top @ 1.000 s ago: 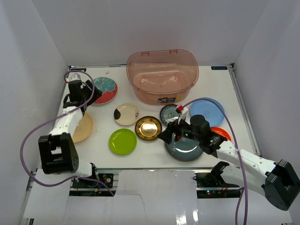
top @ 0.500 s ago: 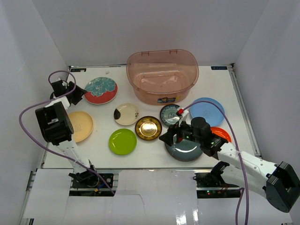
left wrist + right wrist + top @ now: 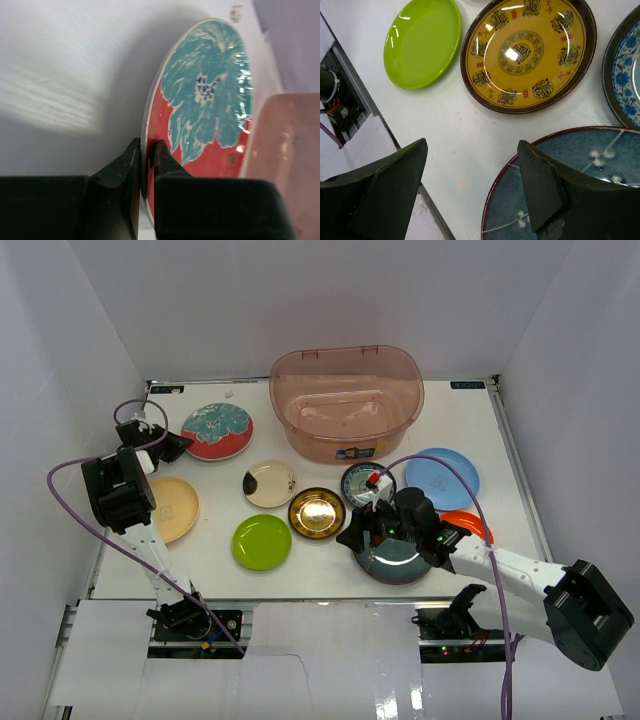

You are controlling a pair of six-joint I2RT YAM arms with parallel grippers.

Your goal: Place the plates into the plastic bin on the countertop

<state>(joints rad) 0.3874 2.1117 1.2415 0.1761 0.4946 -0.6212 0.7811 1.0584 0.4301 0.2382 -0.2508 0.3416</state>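
The red-teal plate (image 3: 217, 430) lies at the back left of the countertop (image 3: 462, 420). My left gripper (image 3: 170, 446) is shut on the left rim of this plate (image 3: 210, 100), one finger above and one below, in the left wrist view (image 3: 147, 160). My right gripper (image 3: 355, 532) is open at the left rim of the grey-blue plate (image 3: 392, 560). One fingertip is over that plate (image 3: 555, 200) and the other over bare table (image 3: 472, 150). The plastic bin (image 3: 347, 400) stands at the back centre, with no plates in it.
Loose plates lie between the arms: tan (image 3: 172, 508), cream (image 3: 269, 483), lime green (image 3: 262, 541), gold (image 3: 316, 512), dark teal patterned (image 3: 360, 483), light blue (image 3: 441, 478), orange (image 3: 470, 525). White walls enclose the table. The bin's wall (image 3: 285, 150) is close beside the gripped plate.
My left arm has swung out to the left of the red-teal plate and its gripper has shut on the plate's rim. My right gripper has lowered slightly over the grey-blue plate.
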